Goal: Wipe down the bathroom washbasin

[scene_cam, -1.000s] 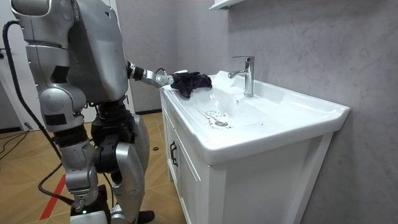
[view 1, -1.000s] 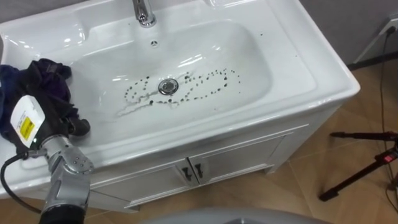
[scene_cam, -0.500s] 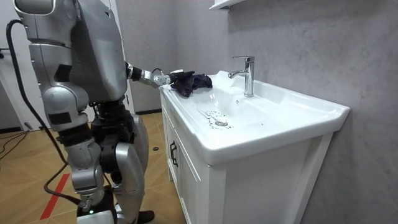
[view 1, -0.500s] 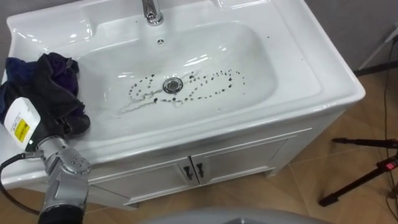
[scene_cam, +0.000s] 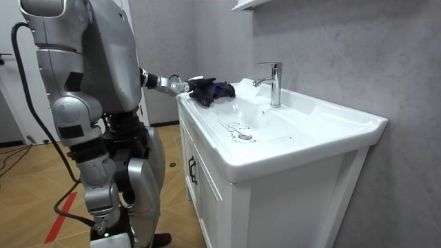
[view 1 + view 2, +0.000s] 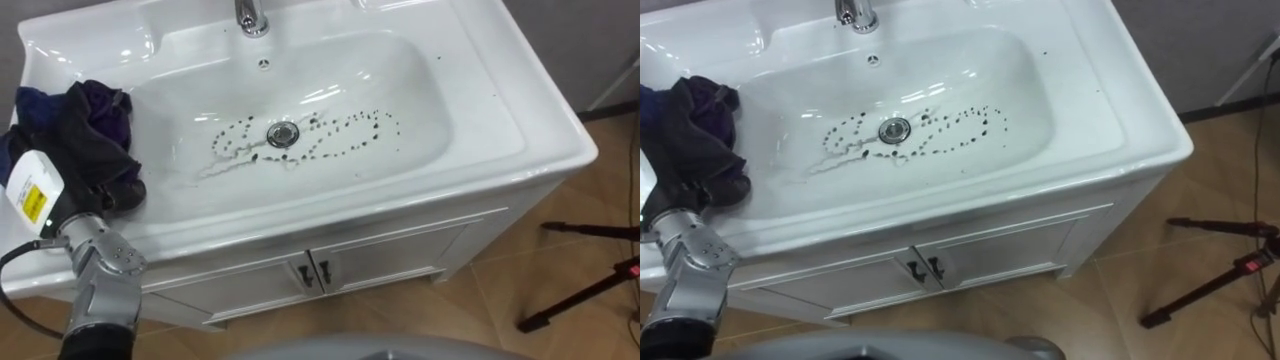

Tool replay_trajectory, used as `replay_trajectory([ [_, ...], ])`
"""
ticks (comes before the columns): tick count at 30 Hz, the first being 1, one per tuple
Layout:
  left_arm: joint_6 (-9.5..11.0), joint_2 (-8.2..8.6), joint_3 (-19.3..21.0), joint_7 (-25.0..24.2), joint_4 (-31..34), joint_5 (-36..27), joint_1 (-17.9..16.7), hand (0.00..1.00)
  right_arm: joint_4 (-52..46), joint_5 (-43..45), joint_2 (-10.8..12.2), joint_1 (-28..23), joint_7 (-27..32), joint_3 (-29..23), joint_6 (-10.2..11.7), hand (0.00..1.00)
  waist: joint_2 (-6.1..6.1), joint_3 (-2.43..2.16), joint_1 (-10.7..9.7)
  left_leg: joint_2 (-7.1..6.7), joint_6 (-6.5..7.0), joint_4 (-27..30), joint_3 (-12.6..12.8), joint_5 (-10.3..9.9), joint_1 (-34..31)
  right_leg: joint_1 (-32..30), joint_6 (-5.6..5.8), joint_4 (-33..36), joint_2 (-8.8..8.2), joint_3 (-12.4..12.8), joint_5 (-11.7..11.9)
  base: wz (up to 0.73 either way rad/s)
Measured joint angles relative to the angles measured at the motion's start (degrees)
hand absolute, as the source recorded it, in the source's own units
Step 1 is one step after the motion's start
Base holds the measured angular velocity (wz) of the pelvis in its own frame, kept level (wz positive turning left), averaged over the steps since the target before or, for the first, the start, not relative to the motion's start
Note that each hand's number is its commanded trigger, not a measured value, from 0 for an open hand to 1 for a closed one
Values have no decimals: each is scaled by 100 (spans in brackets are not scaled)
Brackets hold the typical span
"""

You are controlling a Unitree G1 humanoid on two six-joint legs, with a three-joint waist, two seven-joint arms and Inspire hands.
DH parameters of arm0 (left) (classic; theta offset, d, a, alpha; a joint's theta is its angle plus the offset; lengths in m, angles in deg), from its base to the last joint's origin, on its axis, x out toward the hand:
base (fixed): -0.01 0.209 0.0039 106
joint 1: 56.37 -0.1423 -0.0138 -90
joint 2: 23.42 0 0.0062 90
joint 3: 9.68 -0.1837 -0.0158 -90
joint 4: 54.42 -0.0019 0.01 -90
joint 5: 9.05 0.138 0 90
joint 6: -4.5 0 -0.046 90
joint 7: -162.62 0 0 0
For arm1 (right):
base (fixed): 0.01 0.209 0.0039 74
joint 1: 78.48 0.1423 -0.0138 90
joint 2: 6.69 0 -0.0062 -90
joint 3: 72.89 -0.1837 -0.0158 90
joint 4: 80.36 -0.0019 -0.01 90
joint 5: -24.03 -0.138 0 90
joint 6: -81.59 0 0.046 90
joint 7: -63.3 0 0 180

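Left hand [image 6: 52, 205] stays at the cloth [image 6: 85, 135] on the basin [image 6: 520, 110] rim (grip unclear).

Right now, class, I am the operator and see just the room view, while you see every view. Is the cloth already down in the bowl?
Observer: No. The dark cloth lies on the left rim of the basin, beside the bowl, with the left hand at its near edge.
Operator: Where does the dirt lie?
Observer: The dark specks ring the drain and trail towards the robot's right.
Operator: Anything on the floor to mind?
Observer: A black tripod stands on the floor off the right end of the cabinet.
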Motion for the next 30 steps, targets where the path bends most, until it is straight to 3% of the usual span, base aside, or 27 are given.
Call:
replay_trajectory([
  [7,12,1,0,-122,-101,4,3,0,-1,12,-5,74,84,9,-3,0,3,31,7,1,0,-7,-3,0,24,19,-2,0,-2,-5,1,-1],
  [22,27,3,1,-141,-327,12,80,0,49,31,-12,69,111,9,-54,0,16,23,4,0,0,-7,-1,0,76,72,-2,11,-4,-13,1,0],
  [25,27,3,1,-241,-377,13,91,0,51,40,-12,78,96,8,-146,0,11,15,25,1,0,-7,5,1,68,45,-3,24,-3,3,0,-2],
  [30,26,18,-1,-588,-587,2,126,0,79,5,-50,61,-100,8,-383,0,8,-54,184,3,-2,-18,3,3,187,99,-21,83,9,114,-16,-11],
])
